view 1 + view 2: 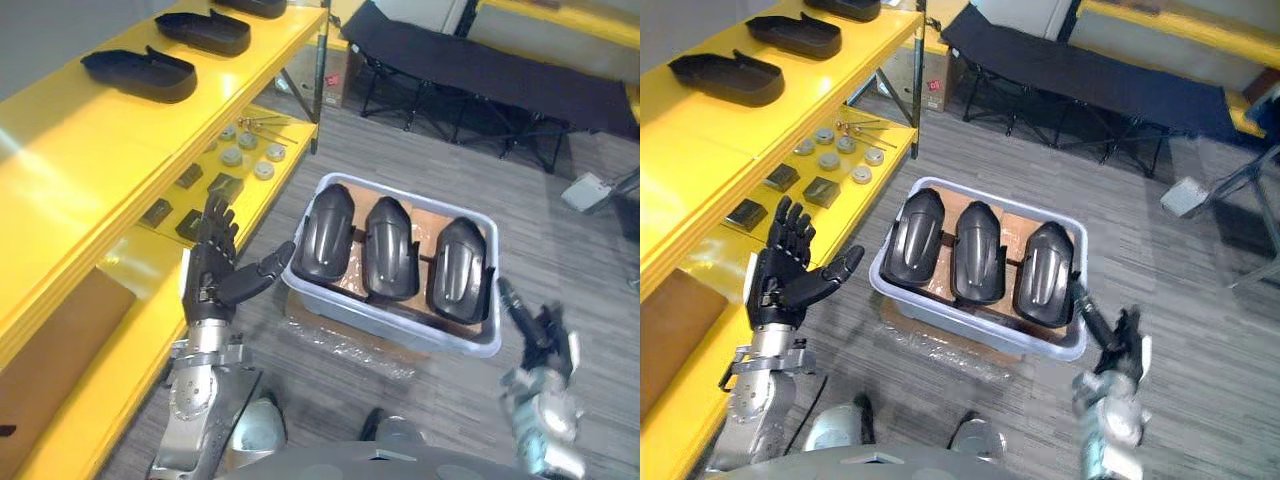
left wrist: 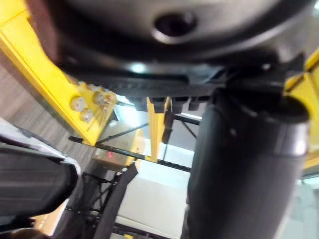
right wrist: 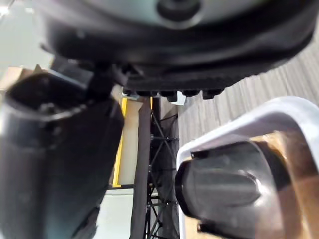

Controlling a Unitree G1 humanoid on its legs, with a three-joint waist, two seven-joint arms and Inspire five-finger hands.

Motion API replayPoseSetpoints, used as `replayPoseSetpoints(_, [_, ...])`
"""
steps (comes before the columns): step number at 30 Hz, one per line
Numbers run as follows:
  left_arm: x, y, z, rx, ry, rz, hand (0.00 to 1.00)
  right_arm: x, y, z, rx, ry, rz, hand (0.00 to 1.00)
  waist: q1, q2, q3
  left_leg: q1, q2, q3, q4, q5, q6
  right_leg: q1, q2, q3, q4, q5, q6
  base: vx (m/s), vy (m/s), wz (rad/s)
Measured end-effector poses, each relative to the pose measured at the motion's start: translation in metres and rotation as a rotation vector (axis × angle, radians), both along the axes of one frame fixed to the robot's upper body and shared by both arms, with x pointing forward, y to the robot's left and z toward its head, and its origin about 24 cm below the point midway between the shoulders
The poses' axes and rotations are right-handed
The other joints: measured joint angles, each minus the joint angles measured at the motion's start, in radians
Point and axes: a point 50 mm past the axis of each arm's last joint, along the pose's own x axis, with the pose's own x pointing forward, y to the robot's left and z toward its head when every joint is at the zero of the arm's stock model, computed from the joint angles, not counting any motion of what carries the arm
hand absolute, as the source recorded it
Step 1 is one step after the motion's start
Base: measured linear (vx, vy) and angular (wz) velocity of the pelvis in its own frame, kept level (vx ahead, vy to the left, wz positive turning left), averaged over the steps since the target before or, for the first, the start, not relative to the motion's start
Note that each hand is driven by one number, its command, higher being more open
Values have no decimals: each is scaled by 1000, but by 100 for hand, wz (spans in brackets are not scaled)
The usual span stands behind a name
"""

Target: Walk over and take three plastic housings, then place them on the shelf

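Both hands empty at the bin, all three housings inside.
Eye views: the left hand (image 1: 212, 275) is spread wide, its thumb just beside the left rim of the bin (image 1: 400, 325). The right hand (image 1: 530, 325), fingers straight and holding nothing, is at the near right corner. The housings (image 1: 392, 250) stand side by side, and the shelf (image 1: 120, 170) runs along the left. Left wrist view: the shelf edge is close, so a leftward swing could clip it. Right wrist view: the rim sits before the nearest housing, and a low reach may snag it. Open floor lies to the right.
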Motion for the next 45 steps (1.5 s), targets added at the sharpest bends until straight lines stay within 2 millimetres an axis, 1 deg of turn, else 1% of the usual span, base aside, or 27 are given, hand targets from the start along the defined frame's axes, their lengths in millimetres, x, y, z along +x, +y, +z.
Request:
replayPoseSetpoints(1, [0, -3, -1, -7, 5, -14, 100, 2, -7, 3, -12, -2, -28, 100, 1, 10, 1, -3, 13, 5, 1, 2, -4, 0, 12, -1, -9, 1, -3, 60, -94, -6])
replayPoseSetpoints(2, [0, -3, -1, -11, 6, -20, 100, 4, -11, 5, -11, -4, -46, 100, 1, 12, 0, -4, 18, 6, -3, 3, -8, -1, 20, -1, -17, 2, -4, 54, -114, -10])
replayPoseSetpoints(3, [1, -3, 0, -15, 2, -26, 100, 10, -17, 7, -12, -1, -76, 100, -1, 13, 2, -17, 30, 8, -10, 7, -16, -11, 36, -1, -37, 9, -16, 35, -98, -12])
replayPoseSetpoints(5, [3, -3, 2, -13, -10, -30, 100, 14, -21, 10, -13, 0, -88, 100, 0, 10, 6, -38, 31, 9, -22, 13, -19, -35, 41, -2, -48, 16, -23, 26, -66, -7])
replayPoseSetpoints(6, [7, -4, 5, -11, -27, -37, 100, 17, -22, 13, -11, -12, -98, 100, -1, 10, 24, -46, 29, 11, -30, 19, -18, -50, 41, -1, -49, 20, -27, 3, -13, -4])
replayPoseSetpoints(8, [11, -5, 9, -14, -46, -47, 100, 24, -21, 12, 12, -20, -110, 100, -1, -2, 42, -73, 26, 14, -34, 28, -13, -82, 39, 1, -49, 28, -31, -11, 20, -3])
replayPoseSetpoints(9, [14, -6, 12, -20, -63, -56, 100, 28, -21, 14, 27, -38, -123, 100, -1, -9, 70, -79, 21, 15, -33, 29, -11, -89, 34, 2, -48, 32, -30, -23, 66, 1])
replayPoseSetpoints(10, [17, -6, 14, -23, -76, -59, 100, 31, -22, 17, 33, -55, -134, 100, -3, -10, 93, -92, 17, 17, -25, 30, -9, -98, 29, 3, -48, 37, -30, -26, 80, 1])
replayPoseSetpoints(11, [18, -7, 15, -22, -80, -60, 100, 33, -22, 19, 36, -63, -140, 100, -4, -9, 101, -99, 15, 17, -20, 30, -9, -103, 25, 3, -47, 39, -28, -37, 94, -3])
replayPoseSetpoints(13, [19, -8, 17, -17, -87, -75, 100, 37, -21, 19, 48, -66, -140, 100, 2, -9, 123, -111, 8, 49, -17, 30, 0, -127, 14, 24, -47, 50, -20, -31, 97, -13])
replayPoseSetpoints(14, [20, -8, 18, -12, -89, -77, 100, 41, -20, 19, 53, -68, -137, 100, 2, -8, 131, -111, 8, 55, -12, 28, 2, -128, 13, 28, -47, 53, -18, -30, 69, -13])
replayPoseSetpoints(15, [22, -8, 20, -7, -99, -84, 100, 46, -20, 22, 57, -71, -133, 100, -1, 0, 144, -120, 8, 59, 4, 21, 11, -130, 12, 29, -47, 55, -14, -29, 48, -5])
replayPoseSetpoints(18, [28, -13, 26, -6, -125, -109, 100, 52, -27, 25, 45, -41, -120, 100, 0, 16, 169, -149, 10, 61, 33, 8, 24, -148, 8, 31, -49, 67, -11, -52, 78, -2])
replayPoseSetpoints(20, [30, -13, 28, -1, -137, -116, 100, 56, -38, 28, 0, 33, -111, 100, 1, 21, 192, -170, 11, 60, 50, 4, 31, -160, 6, 30, -48, 74, -9, -57, 65, -1])
replayPoseSetpoints(23, [33, -14, 28, 10, -133, -136, 100, 60, -55, 34, -45, 91, -124, 100, 2, 29, 213, -195, 12, 54, 66, 0, 37, -177, 3, 28, -44, 78, -7, -57, 49, 5])
replayPoseSetpoints(25, [36, -17, 23, 15, -103, -156, 100, 62, -65, 42, -64, 96, -133, 100, 4, 38, 220, -217, 11, 47, 74, -1, 39, -196, 1, 25, -30, 78, -7, -51, 33, 7])
replayPoseSetpoints(27, [38, -22, 8, 25, -18, -177, 100, 72, -75, 58, -89, 88, -136, 100, 3, 47, 226, -244, 11, 41, 84, 1, 42, -222, -3, 22, -15, 76, -9, -49, 23, 4])
replayPoseSetpoints(28, [38, -22, 3, 28, 10, -175, 100, 75, -77, 62, -96, 85, -136, 100, 4, 49, 229, -247, 10, 41, 84, 1, 42, -228, -6, 21, -8, 74, -11, -39, 14, 0])
replayPoseSetpoints(30, [35, -26, -21, 66, 129, -178, 100, 84, -84, 79, -141, 77, -137, 100, 4, 63, 244, -246, 5, 37, 84, 5, 47, -236, -18, 17, 19, 62, -12, -34, 13, 7])
replayPoseSetpoints(31, [34, -26, -27, 82, 158, -177, 100, 86, -86, 83, -149, 72, -140, 100, 4, 65, 247, -246, 2, 36, 84, 5, 48, -239, -21, 14, 29, 55, -12, -31, -1, 11])
replayPoseSetpoints(33, [28, -22, -49, 92, 263, -141, 100, 93, -88, 95, -181, 63, -138, 100, 5, 68, 250, -252, -5, 35, 80, 10, 54, -262, -36, 13, 70, 36, -13, -20, -14, 8])
replayPoseSetpoints(35, [25, -18, -58, 98, 308, -109, 100, 96, -88, 99, -194, 62, -135, 100, 9, 69, 250, -257, -6, 35, 81, 12, 56, -273, -41, 14, 85, 28, -14, -14, -12, 4])
replayPoseSetpoints(38, [22, -13, -66, 105, 346, -78, 100, 101, -89, 107, -200, 52, -140, 100, 20, 73, 252, -262, -12, 38, 78, 18, 59, -292, -55, 18, 113, 17, -15, 0, 0, 0])
replayPoseSetpoints(39, [22, -13, -66, 104, 344, -81, 100, 103, -92, 112, -222, 68, -133, 100, 26, 81, 257, -262, -14, 40, 77, 20, 61, -296, -61, 20, 117, 17, -15, 0, 0, 0])
replayPoseSetpoints(41, [22, -15, -66, 96, 336, -81, 100, 106, -95, 122, -245, 81, -131, 100, 25, 89, 262, -262, -30, 44, 60, 33, 67, -310, -73, 24, 132, 16, -14, -29, 10, 4])
replayPoseSetpoints(44, [23, -18, -65, 78, 319, -83, 100, 109, -103, 138, -277, 91, -139, 100, 26, 110, 275, -263, -42, 46, 49, 42, 72, -322, -88, 27, 145, 15, -13, -35, 12, 3])
replayPoseSetpoints(45, [22, -18, -66, 78, 323, -82, 100, 111, -103, 140, -282, 105, -138, 100, 26, 113, 276, -265, -42, 46, 48, 43, 72, -326, -91, 27, 146, 15, -13, -31, 9, 0])
